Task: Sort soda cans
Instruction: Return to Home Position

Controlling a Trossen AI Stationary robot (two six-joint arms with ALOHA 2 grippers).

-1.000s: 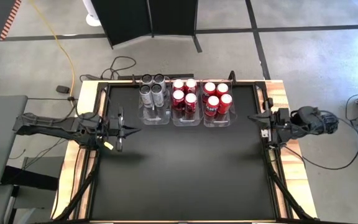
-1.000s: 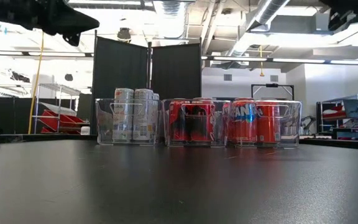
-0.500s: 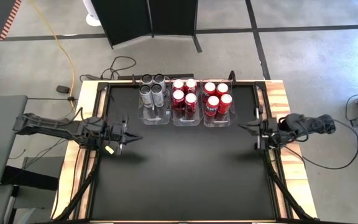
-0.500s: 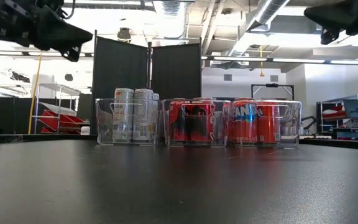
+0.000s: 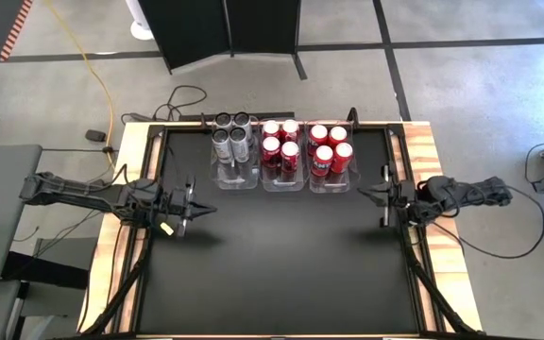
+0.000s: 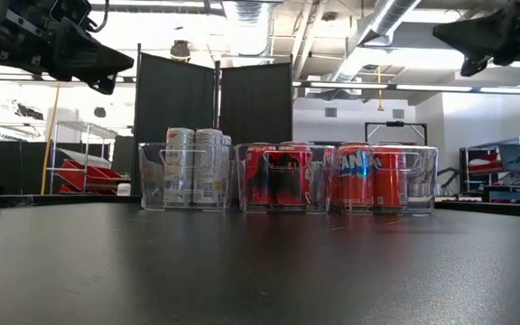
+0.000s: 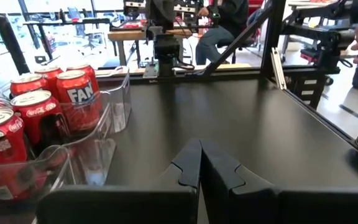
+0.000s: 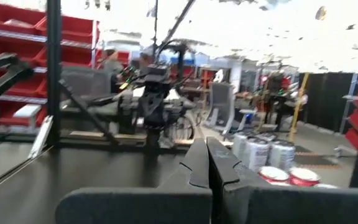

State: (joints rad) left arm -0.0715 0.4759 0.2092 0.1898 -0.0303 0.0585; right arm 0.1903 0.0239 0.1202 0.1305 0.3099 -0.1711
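Note:
Several silver-grey soda cans point(image 5: 231, 142) stand in the left clear bin at the table's far edge. Several red soda cans fill the middle bin point(image 5: 280, 146) and the right bin point(image 5: 331, 151). My left gripper point(image 5: 210, 206) hovers shut over the table's left side, pointing level toward the right edge; its wrist view shows the fingers closed point(image 7: 199, 152) with red cans point(image 7: 73, 99) beside them. My right gripper point(image 5: 363, 192) hovers shut over the right side, pointing toward the left edge, its fingers closed point(image 8: 205, 155) with nothing between them.
The three clear bins point(image 6: 287, 178) stand side by side along the far edge. Dark mat point(image 5: 281, 264) stretches bare from the bins to the near edge. A black frame point(image 5: 414, 255) runs along both side edges. Both arms hang high above the mat in the low view.
Both arms have sunk lower over the table. My right gripper has also drifted toward the table's near edge and a little farther in over the mat, coming into the low view's top right. Both grippers stay shut. The cans have not moved.

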